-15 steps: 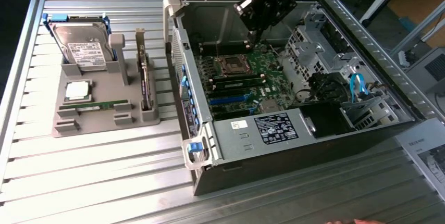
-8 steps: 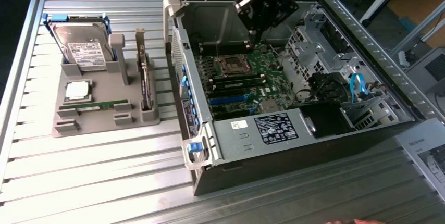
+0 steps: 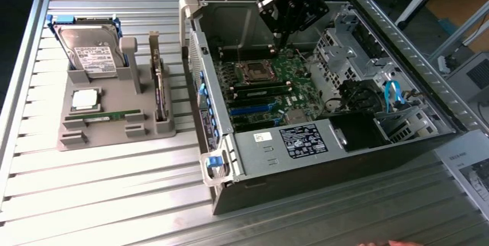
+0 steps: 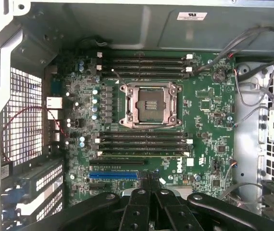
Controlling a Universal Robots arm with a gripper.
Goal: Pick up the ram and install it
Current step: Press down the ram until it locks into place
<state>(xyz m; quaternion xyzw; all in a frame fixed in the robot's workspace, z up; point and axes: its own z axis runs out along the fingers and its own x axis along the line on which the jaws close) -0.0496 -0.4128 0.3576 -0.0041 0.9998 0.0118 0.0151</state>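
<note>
A ram stick (image 3: 103, 117), green with a pale label, lies flat in the grey holder (image 3: 114, 134) on the exterior view's left, outside the case. A second green ram stick (image 4: 142, 153) stands in the memory slot furthest from the empty processor socket (image 4: 150, 103), among the slots (image 4: 142, 142) on the socket's blue-slot side. My gripper (image 3: 276, 41) hangs inside the open computer case above the motherboard (image 4: 209, 120), far from the holder. Its black fingers (image 4: 138, 202) are pressed together, tips (image 4: 149, 180) over the board's blue slot area, with nothing seen between them.
The holder also carries a hard drive (image 3: 91, 51), a square silver processor (image 3: 86, 98) and an upright expansion card (image 3: 159, 80). Case walls (image 3: 229, 23), drive cages (image 3: 344, 40) and cables (image 3: 393, 94) ring the motherboard. A hand (image 3: 390, 242) shows at the near edge.
</note>
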